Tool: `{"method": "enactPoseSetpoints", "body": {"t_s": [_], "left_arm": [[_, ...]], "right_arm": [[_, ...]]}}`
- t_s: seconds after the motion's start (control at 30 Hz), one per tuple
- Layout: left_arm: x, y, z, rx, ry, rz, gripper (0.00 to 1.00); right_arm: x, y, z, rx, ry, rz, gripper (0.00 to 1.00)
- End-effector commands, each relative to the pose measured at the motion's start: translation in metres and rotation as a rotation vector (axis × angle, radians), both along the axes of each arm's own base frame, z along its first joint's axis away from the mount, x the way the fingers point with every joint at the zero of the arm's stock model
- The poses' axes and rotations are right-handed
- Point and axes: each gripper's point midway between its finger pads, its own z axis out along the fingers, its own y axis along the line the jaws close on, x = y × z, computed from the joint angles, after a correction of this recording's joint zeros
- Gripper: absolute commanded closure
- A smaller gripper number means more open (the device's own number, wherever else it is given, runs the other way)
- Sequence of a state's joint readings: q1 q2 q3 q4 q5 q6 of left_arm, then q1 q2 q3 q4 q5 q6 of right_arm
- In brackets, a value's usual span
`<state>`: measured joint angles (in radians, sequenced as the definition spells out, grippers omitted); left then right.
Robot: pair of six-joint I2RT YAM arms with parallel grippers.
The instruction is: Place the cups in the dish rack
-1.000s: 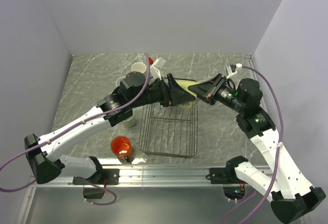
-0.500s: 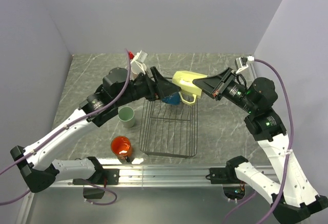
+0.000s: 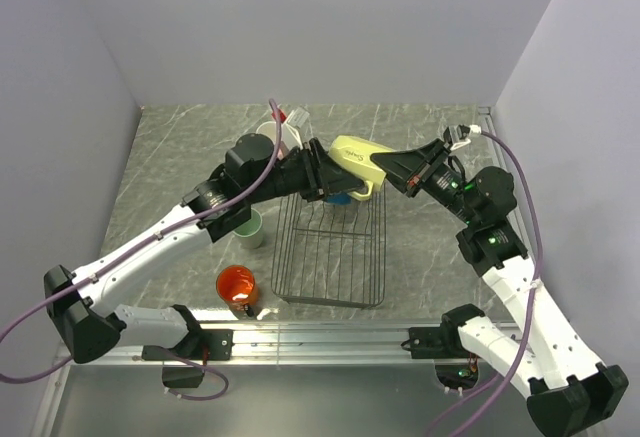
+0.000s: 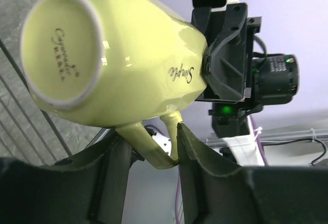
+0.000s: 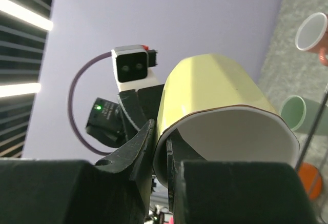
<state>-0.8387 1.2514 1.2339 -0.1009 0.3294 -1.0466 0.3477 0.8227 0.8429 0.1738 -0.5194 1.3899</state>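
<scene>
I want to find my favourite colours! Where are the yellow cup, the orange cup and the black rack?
yellow cup (image 3: 352,155): top view, on its side wall.
orange cup (image 3: 237,282): top view, inside its open mouth.
black rack (image 3: 325,302): top view, on its near rim.

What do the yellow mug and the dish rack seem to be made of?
The yellow mug looks like glazed ceramic: glossy highlights, a duller foot ring, printed script on the base. The dish rack looks like thin black wire, probably coated metal.
</scene>
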Motion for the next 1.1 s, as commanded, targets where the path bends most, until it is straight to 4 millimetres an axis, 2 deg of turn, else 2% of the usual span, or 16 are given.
{"method": "enactPoseSetpoints", "body": {"t_s": [0.0,0.07,0.17,0.23,0.27,0.3,0.33,0.37,0.4,0.43,0.47,0.5,0.6,0.77,0.93,1.07], "left_arm": [[-0.01,-0.007,0.043,-0.137,-0.101,-0.071,0.58],[-0.009,-0.01,0.045,-0.15,-0.1,-0.075,0.67],[-0.003,-0.015,0.047,-0.136,-0.094,-0.072,0.98],[0.016,-0.014,0.019,-0.01,-0.042,0.004,1.0],[0.023,-0.012,0.028,0.017,-0.053,0.035,1.0],[0.028,-0.005,0.004,0.136,-0.029,0.063,1.0],[0.041,-0.003,-0.006,0.196,-0.027,0.113,1.0],[0.047,0.001,0.004,0.214,-0.053,0.143,1.0],[0.052,0.002,-0.007,0.276,-0.071,0.149,1.0],[0.057,0.009,-0.018,0.341,-0.059,0.178,1.0],[0.06,0.012,-0.014,0.359,-0.075,0.19,1.0],[0.065,0.012,-0.022,0.404,-0.091,0.191,1.0],[0.076,0.016,-0.038,0.498,-0.099,0.217,1.0],[0.096,0.013,-0.055,0.596,-0.116,0.245,1.0],[0.118,0.001,-0.08,0.671,-0.113,0.25,1.0],[0.132,-0.001,-0.086,0.727,-0.131,0.276,1.0]], "right_arm": [[-0.026,-0.004,0.049,0.146,-0.166,0.061,1.0],[-0.026,-0.003,0.042,0.157,-0.154,0.071,1.0],[-0.026,-0.001,0.03,0.142,-0.134,0.077,1.0],[-0.025,0.0,0.016,0.103,-0.094,0.08,1.0],[-0.028,-0.001,0.017,0.055,-0.128,0.063,1.0],[-0.027,-0.002,0.013,0.011,-0.121,0.046,1.0],[-0.019,-0.005,-0.014,-0.076,-0.002,-0.002,1.0],[-0.021,-0.011,-0.007,-0.157,-0.058,-0.04,1.0],[-0.019,-0.017,-0.014,-0.208,-0.036,-0.074,0.88],[-0.016,-0.026,-0.036,-0.292,0.054,-0.125,0.76],[-0.017,-0.033,-0.029,-0.353,0.006,-0.157,0.6],[-0.018,-0.039,-0.033,-0.393,0.017,-0.177,0.36],[-0.026,-0.061,-0.06,-0.552,0.106,-0.238,0.19],[-0.036,-0.105,-0.072,-0.73,0.148,-0.399,0.17],[-0.049,-0.117,-0.079,-0.775,0.15,-0.422,0.17],[-0.051,-0.118,-0.079,-0.786,0.142,-0.416,0.18]]}}
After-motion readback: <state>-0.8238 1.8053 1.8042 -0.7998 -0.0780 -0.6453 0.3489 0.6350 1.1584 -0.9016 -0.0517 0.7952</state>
